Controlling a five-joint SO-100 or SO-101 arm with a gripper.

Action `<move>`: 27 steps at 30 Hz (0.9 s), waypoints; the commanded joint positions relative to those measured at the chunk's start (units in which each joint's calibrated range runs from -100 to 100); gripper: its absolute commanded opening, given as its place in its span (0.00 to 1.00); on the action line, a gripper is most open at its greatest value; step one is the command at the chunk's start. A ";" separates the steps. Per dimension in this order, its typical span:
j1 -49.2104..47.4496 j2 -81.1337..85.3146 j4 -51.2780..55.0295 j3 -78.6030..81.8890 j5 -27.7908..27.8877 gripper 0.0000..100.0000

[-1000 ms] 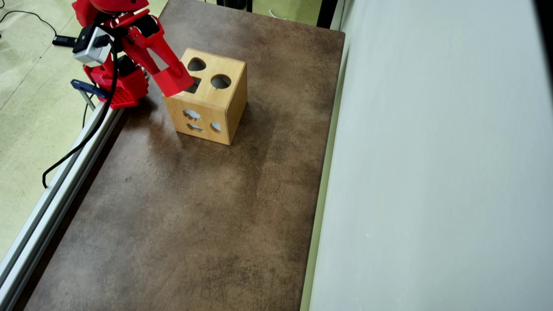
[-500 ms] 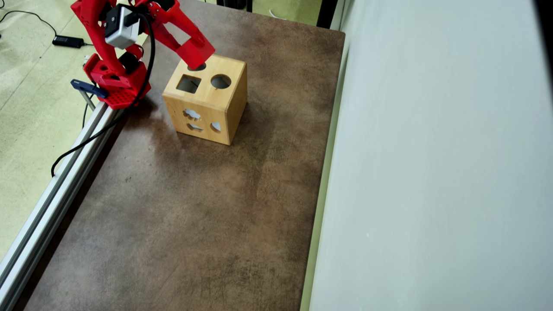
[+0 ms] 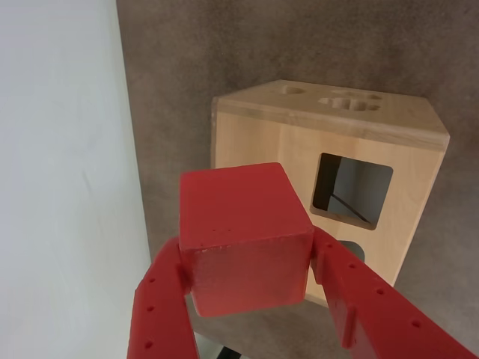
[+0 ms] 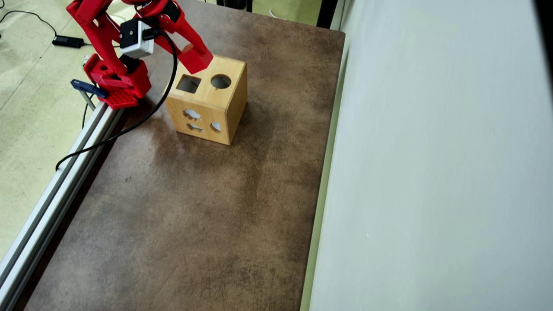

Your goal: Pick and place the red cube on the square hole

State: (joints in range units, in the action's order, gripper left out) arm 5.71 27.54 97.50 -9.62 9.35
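Note:
In the wrist view the red cube [image 3: 243,235] fills the middle, and my gripper [image 3: 248,258] is shut on it, one red finger pressed to each side. Beyond it stands the light wooden box [image 3: 254,142], its square hole [image 3: 352,187] dark and uncovered, to the right of the cube. In the overhead view my gripper [image 4: 196,58] hangs with the cube [image 4: 198,60] over the far left corner of the box [image 4: 235,101], hiding the cut-out there. The square hole [image 4: 189,84] lies just below and left of the cube, beside the round hole [image 4: 220,81].
The brown table [image 4: 194,207] stretches toward the viewer in the overhead view. An aluminium rail [image 4: 56,190] runs along its left edge, where the red arm base [image 4: 119,84] is clamped. A black cable [image 4: 129,125] trails from the wrist camera. A pale wall [image 4: 432,172] borders the right.
My gripper has swung from over the square hole to the box's far left corner, leaving the hole uncovered. The box has not moved.

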 commanded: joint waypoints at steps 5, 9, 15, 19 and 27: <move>-4.00 3.33 0.81 4.25 -0.15 0.03; -4.45 3.67 0.89 4.34 -0.20 0.03; -4.45 3.92 0.97 8.90 -0.98 0.03; -4.52 6.30 0.97 10.78 -3.66 0.03; -6.38 8.17 0.89 15.70 -4.44 0.03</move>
State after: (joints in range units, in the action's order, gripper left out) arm -0.25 32.80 97.98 5.55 5.20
